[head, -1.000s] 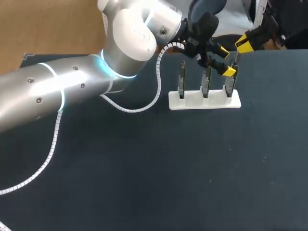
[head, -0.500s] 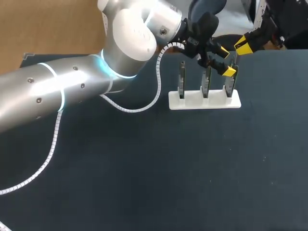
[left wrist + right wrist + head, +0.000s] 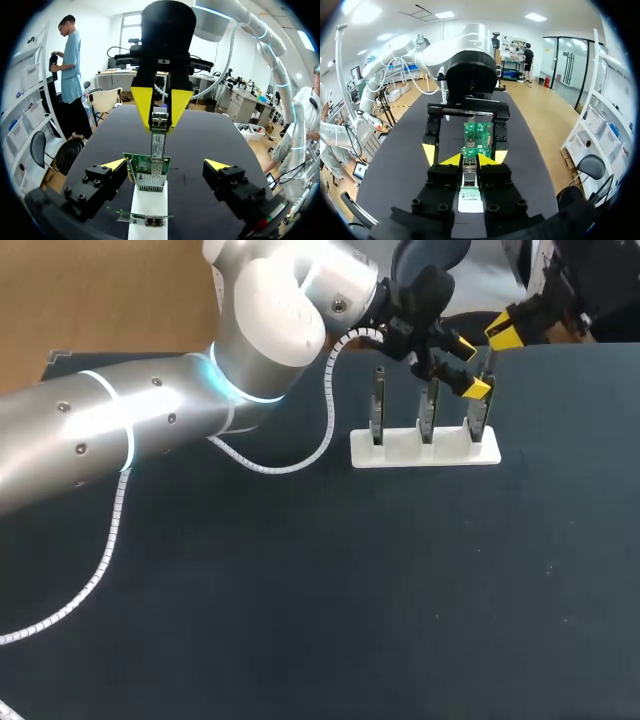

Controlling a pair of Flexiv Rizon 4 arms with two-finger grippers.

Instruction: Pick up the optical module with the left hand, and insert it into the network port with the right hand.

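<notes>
Black matte table (image 3: pixel 300 620) and silver left arm (image 3: pixel 130 430) are seen unchanged over the last second. The left jaws are kept open on either side of the green circuit board (image 3: pixel 479 131), the rightmost of three stood in the white slotted holder (image 3: pixel 425 448). Only the right jaws are shifted, slightly, toward that board. They are clamped on the small silver optical module (image 3: pixel 159 131), which is held at the board's network port (image 3: pixel 151 170). Insertion is judged under way, seating not yet confirmed.
</notes>
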